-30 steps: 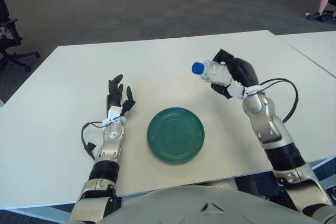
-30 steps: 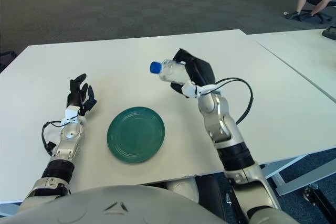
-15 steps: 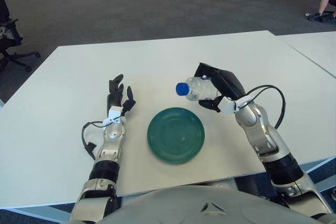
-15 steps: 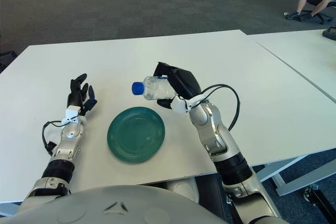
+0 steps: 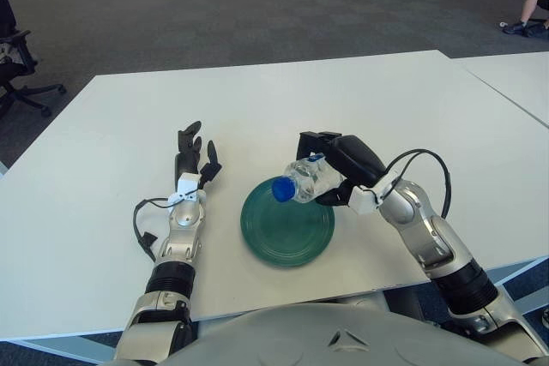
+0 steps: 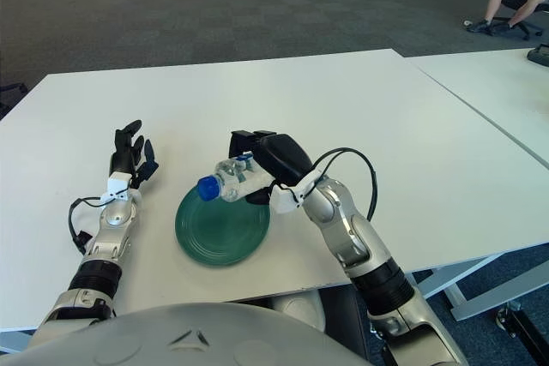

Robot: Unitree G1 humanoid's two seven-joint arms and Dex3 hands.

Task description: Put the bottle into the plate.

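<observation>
Here: right hand (image 5: pixel 336 163) grips a clear plastic bottle with blue cap (image 5: pixel 302 183), tilted over the round green plate (image 5: pixel 287 221) on the white surface (image 5: pixel 257 109). Left hand (image 5: pixel 190 160), fingers spread, beside the plate's left.

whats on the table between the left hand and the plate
Nothing: in both eye views, only bare white table separates the idle left hand from the green plate. The bottle is in the right hand, over the plate's far side.
</observation>
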